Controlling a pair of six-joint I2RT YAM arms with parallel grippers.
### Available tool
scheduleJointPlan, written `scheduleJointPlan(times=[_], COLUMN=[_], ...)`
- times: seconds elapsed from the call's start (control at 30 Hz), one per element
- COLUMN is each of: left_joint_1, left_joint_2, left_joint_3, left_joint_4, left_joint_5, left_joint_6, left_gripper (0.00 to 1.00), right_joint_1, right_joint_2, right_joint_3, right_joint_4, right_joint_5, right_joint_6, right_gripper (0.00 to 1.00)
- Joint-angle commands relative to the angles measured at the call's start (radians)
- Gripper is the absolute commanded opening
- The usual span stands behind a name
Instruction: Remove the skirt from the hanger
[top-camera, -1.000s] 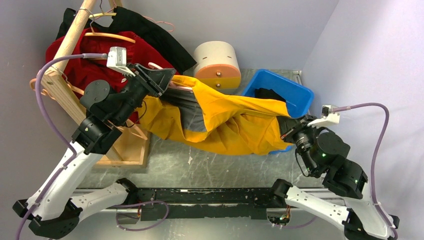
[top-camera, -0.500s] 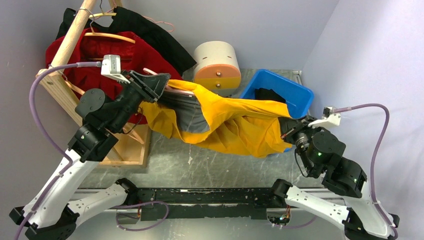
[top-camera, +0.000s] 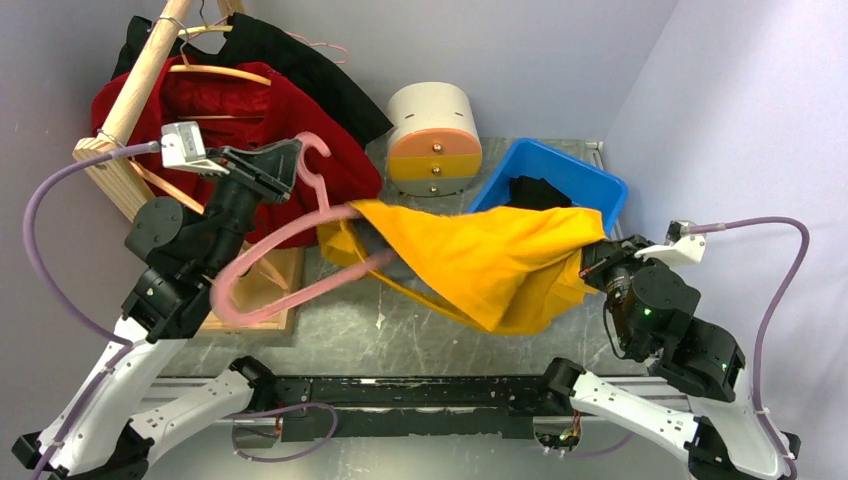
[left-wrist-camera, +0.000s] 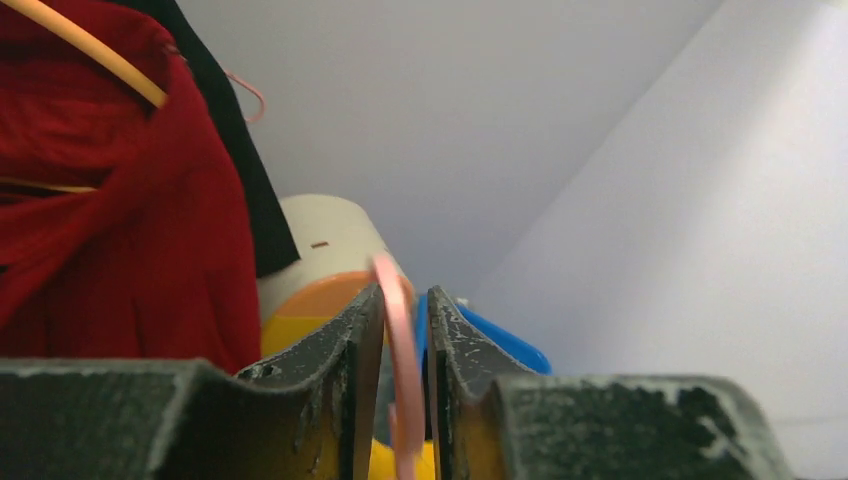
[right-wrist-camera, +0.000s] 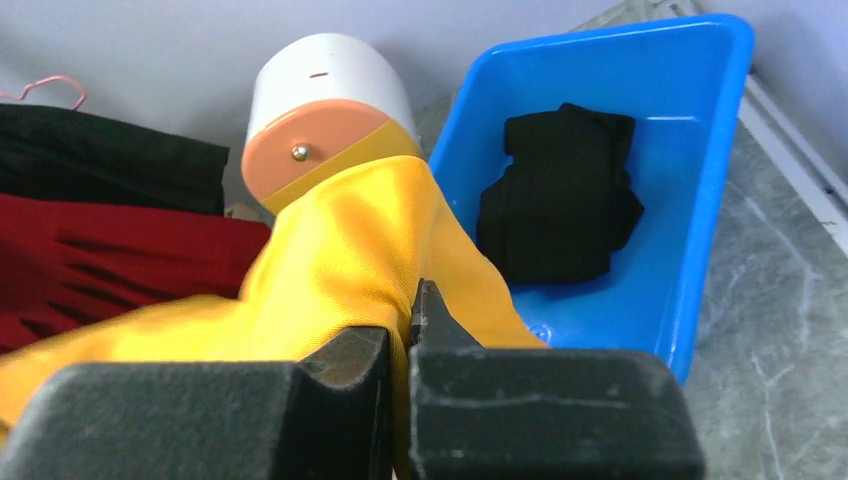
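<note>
The bin (right-wrist-camera: 600, 45) held black cloth (right-wrist-camera: 560, 190). The left gripper (left-wrist-camera: 405, 292) was clamped on the hanger (left-wrist-camera: 388, 272). The right gripper (right-wrist-camera: 405, 315) was clamped on the skirt (right-wrist-camera: 340, 240), which hung stretched between hanger and right gripper.

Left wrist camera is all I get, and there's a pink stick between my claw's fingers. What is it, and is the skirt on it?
Observer: From the top camera, that's the pink hanger. Your left claw grips it near the hook, and only its far end is under the yellow skirt.
Operator: Who's pulling the skirt?
Observer: The right claw is shut on a fold of it, stretching it toward the right side.
Operator: I see a bit of blue. What's that?
Observer: A blue bin, and the right wrist camera shows a folded black cloth lying inside.
</note>
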Motion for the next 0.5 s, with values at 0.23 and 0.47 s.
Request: scheduleJointPlan(times=[0.23,0.47], left_joint_1=[0.012,0.012], left_joint_2=[-0.011,0.082], left_joint_3=[0.034,0.095], left_joint_4=[0.078,0.046], left_joint_5=[-0.002,0.194], left_joint_6=[-0.013,-0.039], left_gripper=[0.07,0.07], right_joint_1=[-0.004,-0.006], right_joint_2=[0.011,0.151], right_joint_3=[-0.028,-0.033], right_joint_4=[0.181,0.369], right_joint_5=[-0.009,-0.141], right_joint_6=[-0.110,-0.231], right_gripper=[0.00,0.00])
